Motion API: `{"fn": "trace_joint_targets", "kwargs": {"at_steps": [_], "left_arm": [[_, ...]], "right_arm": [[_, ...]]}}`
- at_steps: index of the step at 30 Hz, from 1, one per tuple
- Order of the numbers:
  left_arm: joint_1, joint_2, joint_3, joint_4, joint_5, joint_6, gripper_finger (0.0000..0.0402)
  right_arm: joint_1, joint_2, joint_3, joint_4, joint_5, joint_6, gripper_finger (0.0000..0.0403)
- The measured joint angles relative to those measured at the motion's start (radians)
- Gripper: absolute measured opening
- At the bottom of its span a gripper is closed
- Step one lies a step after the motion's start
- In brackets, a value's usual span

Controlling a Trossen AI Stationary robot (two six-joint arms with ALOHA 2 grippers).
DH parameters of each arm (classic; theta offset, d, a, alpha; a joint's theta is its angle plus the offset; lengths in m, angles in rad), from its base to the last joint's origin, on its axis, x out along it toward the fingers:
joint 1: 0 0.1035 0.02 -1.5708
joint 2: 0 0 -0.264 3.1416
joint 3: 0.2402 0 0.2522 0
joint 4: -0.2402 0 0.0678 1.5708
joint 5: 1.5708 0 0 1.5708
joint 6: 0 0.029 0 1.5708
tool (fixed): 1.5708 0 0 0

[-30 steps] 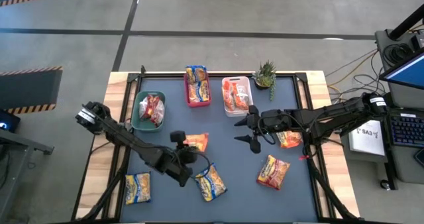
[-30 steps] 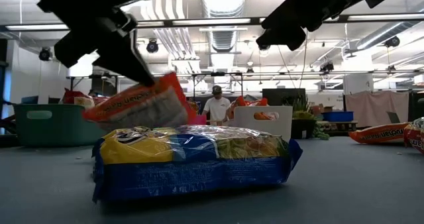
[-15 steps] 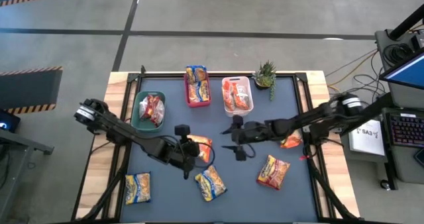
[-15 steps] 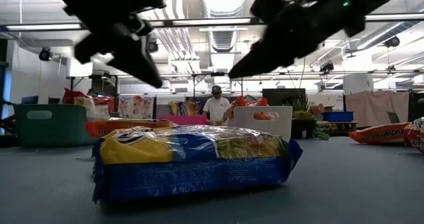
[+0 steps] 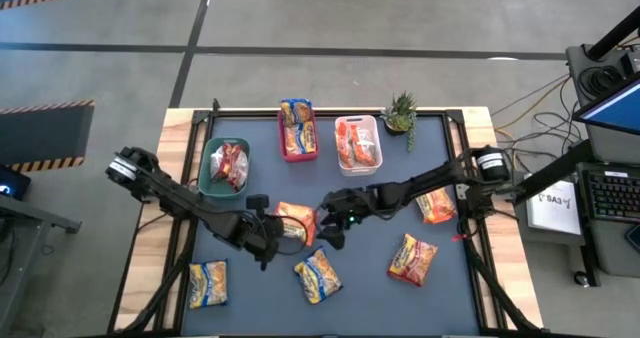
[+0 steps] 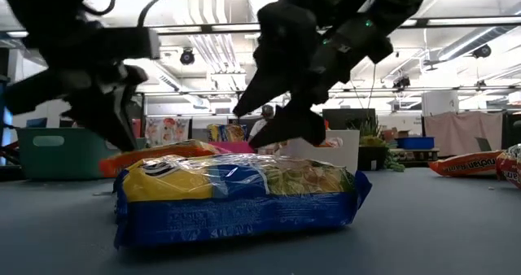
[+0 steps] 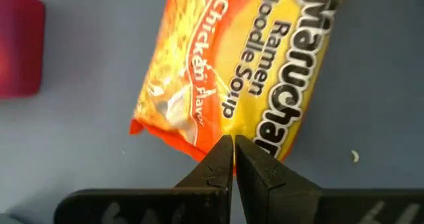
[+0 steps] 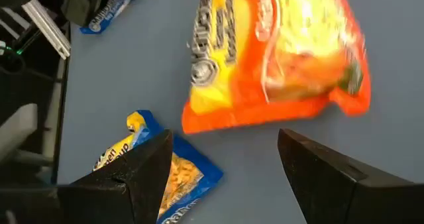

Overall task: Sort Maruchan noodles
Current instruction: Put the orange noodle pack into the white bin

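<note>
The right pincer [image 5: 331, 221] hangs near the middle of the high view with its jaws spread wide and nothing between them, just right of an orange packet [image 5: 296, 223] lying flat on the table [image 5: 370, 278]. It seems poised that way to straddle the packet's short edge before closing. The left pincer [image 5: 268, 240] sits just left of the same packet, jaws pressed together and empty; pinched shut like this, it reads as parked beside the packet, not gripping it.

Outward from there, a yellow-and-blue packet [image 5: 318, 275] lies lower centre, another yellow-and-blue one [image 5: 208, 283] at lower left, and two orange ones at right: one lower right [image 5: 413, 259], one beside the right arm [image 5: 436, 207]. Along the top, a green bin [image 5: 208, 164], a red bin [image 5: 283, 143] and a white bin [image 5: 341, 160] each already hold packets, so the sorting is, by my reckoning, partly done. A small potted plant [image 5: 400, 111] stands upper right.

The right wrist view shows the orange packet [image 8: 275, 58] framed between the spread fingers [image 8: 139, 168], with a blue-edged packet [image 8: 169, 177] close by. The left wrist view makes the printing on the packet [image 7: 245, 65] legible and shows the closed fingertips [image 7: 222, 161] at its edge. The low view adds height: the near blue packet [image 6: 236, 195] fills the front, the orange one [image 6: 159, 154] lies behind it, and both pincers hover low.
</note>
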Motion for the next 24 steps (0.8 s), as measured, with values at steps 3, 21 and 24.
{"fn": "trace_joint_targets", "kwargs": {"at_steps": [3, 21, 24], "left_arm": [[-0.007, -0.005, -0.046, 0.047, -0.002, -0.034, 0.0], [-0.008, -0.005, -0.158, 0.264, 0.0, -0.06, 0.0], [-0.008, -0.004, -0.158, 0.279, 0.0, -0.06, 0.0]], "right_arm": [[0.0, 0.032, 0.014, -0.003, -0.005, 0.068, 0.026], [-0.026, 0.118, -0.011, 0.25, 0.113, 0.245, 0.026], [-0.032, 0.153, -0.011, 0.323, 0.113, 0.252, 0.026]]}}
